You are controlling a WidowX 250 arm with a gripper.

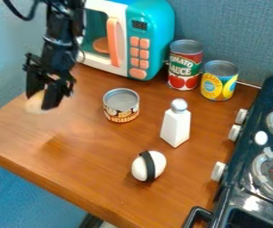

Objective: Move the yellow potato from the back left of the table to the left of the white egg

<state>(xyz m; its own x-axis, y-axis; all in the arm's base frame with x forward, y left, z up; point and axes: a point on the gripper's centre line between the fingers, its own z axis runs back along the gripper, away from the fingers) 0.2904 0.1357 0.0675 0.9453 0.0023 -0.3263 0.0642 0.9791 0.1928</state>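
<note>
Right now, I'm seeing a pale, rounded lump (34, 105) sitting between the fingertips of my black gripper (39, 101); its detail is blurred. The two fingers are pressing in on it, parted only by its width, and they're hanging above the smooth, wood-grained table (73, 167). To the hand's right in the camera view, a squat metal can (121, 106) with a patterned paper label is standing upright. Further right, a white, flat-sided shaker (175, 124) is tapering up to a rounded silvery cap. Below and right of the hand, a glossy white egg shape (156, 164) is wearing a black band. Behind the hand and to its right, a toy microwave (154, 22) in teal and white plastic is showing a peach handle and buttons. Beyond it, a tall red-labelled can (185, 67) and a yellow-labelled can (219, 81) are standing near the woven-textured blue wall (240, 31). Farthest right, a dark, shiny stove (251, 120) is carrying pale knobs and metallic burners.
</note>
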